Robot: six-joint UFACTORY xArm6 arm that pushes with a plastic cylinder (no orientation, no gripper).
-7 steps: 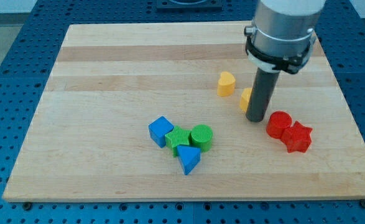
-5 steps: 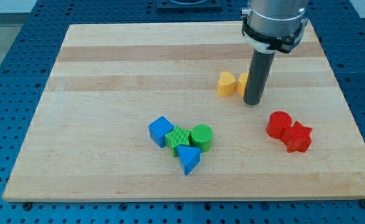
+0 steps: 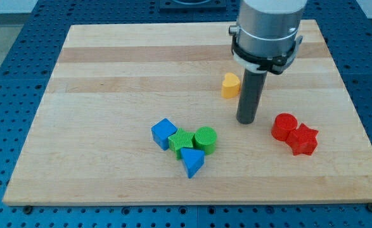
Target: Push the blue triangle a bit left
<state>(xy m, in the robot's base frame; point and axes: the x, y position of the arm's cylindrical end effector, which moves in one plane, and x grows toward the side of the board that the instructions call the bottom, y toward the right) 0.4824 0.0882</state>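
Observation:
The blue triangle (image 3: 192, 162) lies near the view's bottom centre of the wooden board (image 3: 109, 76). It touches a green block (image 3: 181, 140) above it. A green cylinder (image 3: 205, 139) and a blue cube (image 3: 164, 133) sit in the same cluster. My tip (image 3: 246, 120) is up and to the right of the blue triangle, well apart from it. It stands between the cluster and a red cylinder (image 3: 284, 126).
A yellow heart-shaped block (image 3: 230, 85) sits just left of my rod. A second yellow block is hidden behind the rod. A red star (image 3: 303, 140) touches the red cylinder at the view's right. A blue perforated table (image 3: 8, 76) surrounds the board.
My tip first moved up the view beside the yellow blocks, then came down and left. It now hides the second yellow block. Only that block has visibly moved, up the view next to the yellow heart.

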